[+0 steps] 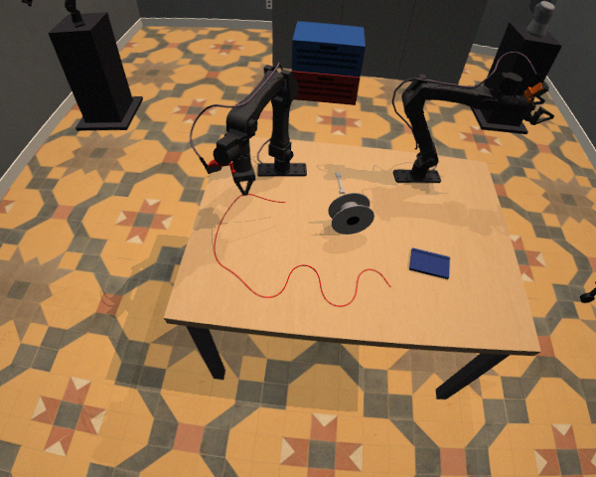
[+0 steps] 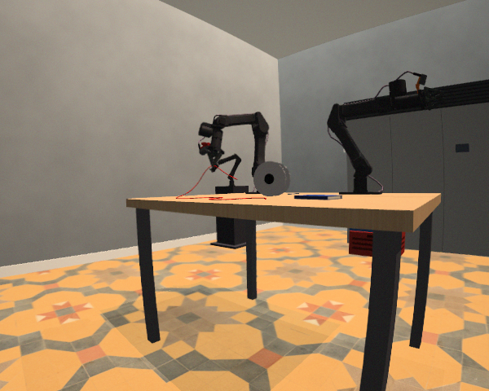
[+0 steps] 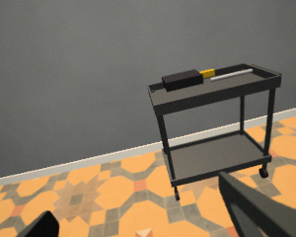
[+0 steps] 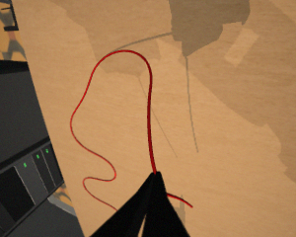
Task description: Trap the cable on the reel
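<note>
A grey reel (image 1: 351,213) (image 2: 270,178) stands on its rim near the middle of the wooden table (image 1: 442,318) (image 2: 363,210). A thin red cable (image 1: 303,265) (image 4: 149,99) snakes across the table's front left part. My right gripper (image 1: 244,192) (image 2: 213,167) (image 4: 157,177) is shut on the cable near its far end and holds that part a little above the table, to the left of the reel; a short tail sticks out past the fingers. My left gripper (image 1: 542,104) (image 3: 134,199) is open and empty, stretched out high beyond the table's far right corner.
A flat blue pad (image 1: 429,262) (image 2: 318,196) lies right of the reel toward the front. A small white piece (image 1: 340,182) lies behind the reel. Blue and red crates (image 1: 328,62) stand behind the table. A dark cart (image 3: 212,99) shows in the left wrist view.
</note>
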`<state>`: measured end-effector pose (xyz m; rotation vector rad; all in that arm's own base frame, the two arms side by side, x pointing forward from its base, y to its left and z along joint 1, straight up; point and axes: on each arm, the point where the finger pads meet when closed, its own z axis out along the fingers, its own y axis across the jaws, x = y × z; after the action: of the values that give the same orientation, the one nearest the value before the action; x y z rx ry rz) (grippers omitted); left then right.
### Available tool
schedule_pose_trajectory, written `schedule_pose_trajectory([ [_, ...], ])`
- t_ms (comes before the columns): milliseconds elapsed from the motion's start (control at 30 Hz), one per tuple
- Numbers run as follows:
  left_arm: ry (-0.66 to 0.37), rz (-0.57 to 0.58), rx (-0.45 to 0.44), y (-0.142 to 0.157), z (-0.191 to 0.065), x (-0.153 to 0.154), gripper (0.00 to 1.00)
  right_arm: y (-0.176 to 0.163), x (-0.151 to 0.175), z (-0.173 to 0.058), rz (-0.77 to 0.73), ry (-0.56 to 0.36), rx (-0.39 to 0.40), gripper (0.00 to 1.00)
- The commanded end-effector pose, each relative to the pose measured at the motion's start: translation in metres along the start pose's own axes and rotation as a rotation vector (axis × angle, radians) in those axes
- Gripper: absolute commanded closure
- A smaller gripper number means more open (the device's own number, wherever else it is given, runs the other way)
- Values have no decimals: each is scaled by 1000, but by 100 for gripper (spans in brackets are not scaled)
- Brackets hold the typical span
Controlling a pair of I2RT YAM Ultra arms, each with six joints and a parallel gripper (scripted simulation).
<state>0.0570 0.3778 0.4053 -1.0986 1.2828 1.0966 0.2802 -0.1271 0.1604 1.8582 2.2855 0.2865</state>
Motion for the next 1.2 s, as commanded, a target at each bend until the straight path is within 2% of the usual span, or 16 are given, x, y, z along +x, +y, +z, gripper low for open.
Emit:
schedule_pose_trajectory([
  [0, 32, -10, -5, 3, 2, 12, 0, 3, -2, -16, 45, -7, -30, 100],
  [133, 32, -10, -5, 3, 2, 12, 0, 7, -3, -28, 65, -22, -68, 100],
  [633, 32, -10, -5, 3, 2, 12, 0, 12, -5, -45, 108, -42, -121, 100],
  [867, 32, -10, -5, 3, 2, 12, 0, 4, -1, -27, 116, -20, -92, 100],
  [1167, 32, -10, -5, 3, 2, 12, 0, 3, 0, -27, 112, -22, -95, 100],
])
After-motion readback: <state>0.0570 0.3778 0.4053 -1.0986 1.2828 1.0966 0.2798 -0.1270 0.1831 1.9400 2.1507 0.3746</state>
